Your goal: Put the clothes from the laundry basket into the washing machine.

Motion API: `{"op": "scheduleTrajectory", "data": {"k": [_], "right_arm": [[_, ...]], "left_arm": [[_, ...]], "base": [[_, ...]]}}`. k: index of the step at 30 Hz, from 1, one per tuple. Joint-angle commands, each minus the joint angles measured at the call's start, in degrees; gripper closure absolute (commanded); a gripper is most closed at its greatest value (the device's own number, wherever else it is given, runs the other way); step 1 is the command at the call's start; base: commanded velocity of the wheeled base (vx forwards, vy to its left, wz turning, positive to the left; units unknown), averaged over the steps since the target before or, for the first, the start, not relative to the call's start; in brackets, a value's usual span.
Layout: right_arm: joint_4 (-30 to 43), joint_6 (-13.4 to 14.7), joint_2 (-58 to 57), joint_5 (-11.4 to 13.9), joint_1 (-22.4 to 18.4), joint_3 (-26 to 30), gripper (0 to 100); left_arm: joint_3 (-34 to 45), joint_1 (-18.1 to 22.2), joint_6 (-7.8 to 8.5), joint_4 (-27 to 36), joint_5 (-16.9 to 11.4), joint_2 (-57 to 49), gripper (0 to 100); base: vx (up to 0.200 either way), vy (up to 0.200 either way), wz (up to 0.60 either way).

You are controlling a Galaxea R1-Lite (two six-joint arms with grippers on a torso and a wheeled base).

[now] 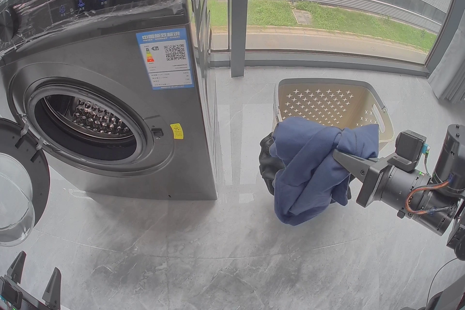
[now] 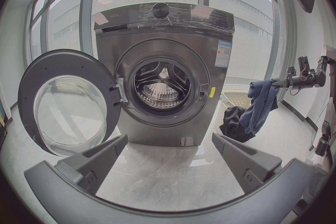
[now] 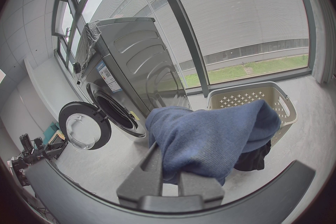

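Observation:
A blue garment hangs in the air in front of the beige laundry basket, with my right gripper shut on its upper fold. The same blue garment drapes over that gripper's fingers. A black garment hangs over the basket's near left corner, behind the blue one. The grey washing machine stands to the left, drum bare, its round door swung wide. My left gripper is well above the floor, facing the machine, open and holding nothing.
Grey marble floor stretches between machine and basket. A window wall with a dark pillar runs behind both. A curtain hangs at the far right.

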Motion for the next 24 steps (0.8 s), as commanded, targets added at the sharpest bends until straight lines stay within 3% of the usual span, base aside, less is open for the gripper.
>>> {"op": "scheduleTrajectory", "data": {"k": [1,14,20,24], "right_arm": [[-0.01,0.0,-0.01,0.03,0.04,0.09,100],[-0.01,0.08,-0.01,0.12,0.04,0.09,100],[-0.09,0.0,-0.01,0.12,0.04,0.0,100],[-0.09,0.08,-0.01,0.12,0.04,0.0,100]], "left_arm": [[0.84,0.0,-0.02,-0.01,0.04,-0.68,0],[0.84,0.0,-0.02,-0.01,0.04,-0.77,0],[0.84,0.0,-0.02,-0.01,0.04,-0.68,0],[0.84,0.0,-0.02,-0.01,0.04,-0.77,0]], "base": [[-0.2,0.0,0.0],[-0.2,0.0,0.0],[0.0,0.0,0.0],[0.0,0.2,0.0]]}}
